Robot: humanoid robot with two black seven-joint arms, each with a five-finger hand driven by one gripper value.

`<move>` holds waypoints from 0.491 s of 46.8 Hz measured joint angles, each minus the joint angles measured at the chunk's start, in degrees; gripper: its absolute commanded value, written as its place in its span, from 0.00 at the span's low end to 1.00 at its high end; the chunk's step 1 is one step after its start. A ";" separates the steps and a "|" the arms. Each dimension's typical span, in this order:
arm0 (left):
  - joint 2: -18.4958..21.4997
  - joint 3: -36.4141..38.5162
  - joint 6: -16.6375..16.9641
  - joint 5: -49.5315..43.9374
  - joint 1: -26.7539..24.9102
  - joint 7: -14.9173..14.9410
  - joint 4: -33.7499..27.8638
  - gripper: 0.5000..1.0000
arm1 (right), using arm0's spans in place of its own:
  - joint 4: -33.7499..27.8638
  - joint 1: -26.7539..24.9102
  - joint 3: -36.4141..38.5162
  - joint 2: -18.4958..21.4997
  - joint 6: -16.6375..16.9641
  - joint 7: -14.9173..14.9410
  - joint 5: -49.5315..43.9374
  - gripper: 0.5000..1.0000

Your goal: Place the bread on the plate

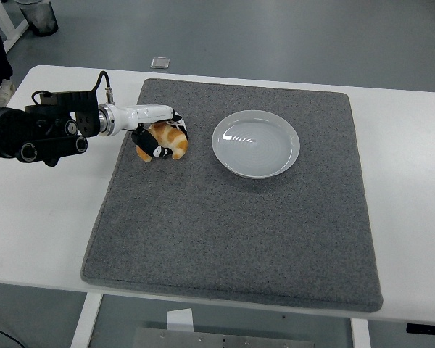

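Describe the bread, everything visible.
The bread is a small golden-orange roll with paler patches, crust looking baked and glossy. It sits near the left edge of the grey mat, left of the empty white plate and apart from it. The left hand is wrapped over it, black fingers curled around its near side and hiding part of it. Whether it is lifted off the mat cannot be told.

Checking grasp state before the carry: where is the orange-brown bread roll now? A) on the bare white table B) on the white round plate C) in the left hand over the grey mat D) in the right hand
C: the left hand is curled around the bread roll over the grey mat, left of the empty white plate.
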 measured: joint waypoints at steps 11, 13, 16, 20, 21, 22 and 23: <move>0.00 0.00 -0.49 0.00 -2.81 -0.55 -0.04 0.00 | -0.01 0.01 0.00 0.00 0.00 0.00 0.00 0.90; 0.00 0.00 -0.59 0.00 -3.67 -0.57 -0.04 0.00 | -0.01 0.00 0.00 0.00 0.00 0.00 0.00 0.90; 0.00 0.00 -0.72 0.00 -5.00 -0.61 -0.03 0.00 | -0.02 0.00 0.00 0.00 0.00 0.01 0.00 0.90; 0.00 -0.07 -1.11 0.00 -7.61 -0.68 -0.05 0.00 | -0.01 0.00 0.00 0.00 0.00 0.00 0.00 0.90; 0.00 -0.08 -1.14 -0.02 -8.20 -0.68 -0.09 0.00 | -0.02 0.00 0.00 0.00 0.00 0.00 0.00 0.90; 0.00 -0.10 -1.14 -0.04 -8.82 -0.68 -0.11 0.00 | -0.02 0.00 0.00 0.00 0.00 0.01 0.00 0.90; 0.00 -0.11 -1.22 -0.05 -9.49 -0.68 -0.12 0.00 | -0.02 0.00 0.00 0.00 0.00 0.01 0.00 0.90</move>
